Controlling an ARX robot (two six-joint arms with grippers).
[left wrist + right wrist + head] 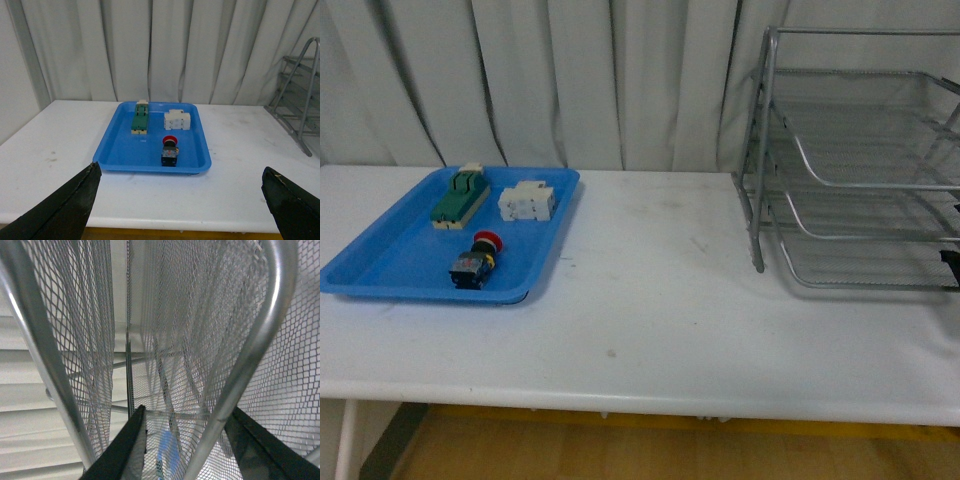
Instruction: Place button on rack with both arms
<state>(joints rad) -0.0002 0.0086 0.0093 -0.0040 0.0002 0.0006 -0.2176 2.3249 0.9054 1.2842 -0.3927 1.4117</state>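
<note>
White pleated curtain (570, 80) behind, white table (650, 320) in front, wood-tone floor below the table edge.

Button (477, 259) lies on its side in the blue tray (390, 270), near the tray's front rim. Red cap points toward the curtain, black body toward the robot. Nothing touches it. In the left wrist view the button (170, 151) sits in the near half of the blue tray (125, 150).

Green-topped block (460, 198) is at the back of the tray, to the button's left. White block (528, 201) is at the back right, and the two are apart. Both also show in the left wrist view: green-topped block (140, 118), white block (177, 120).

Tray is on the left part of the table. Rack (756, 215) stands on the right part, well apart from the tray, three mesh tiers on a tube frame. All tiers look bare as far as seen. Rack (301, 95) is only partly seen at the edge of the left wrist view.

Left gripper (180, 170): fingers (65, 210) spread wide, holding nothing, off the table's near edge and facing the tray.

Right gripper (187, 409): fingers (125, 450) spread apart, right up against the rack (175, 315) mesh. One rack tube runs between the two fingers; cannot tell if it touches either. In the front view only a black bit of the right gripper (950, 265) shows, at the rack's middle tier.
</note>
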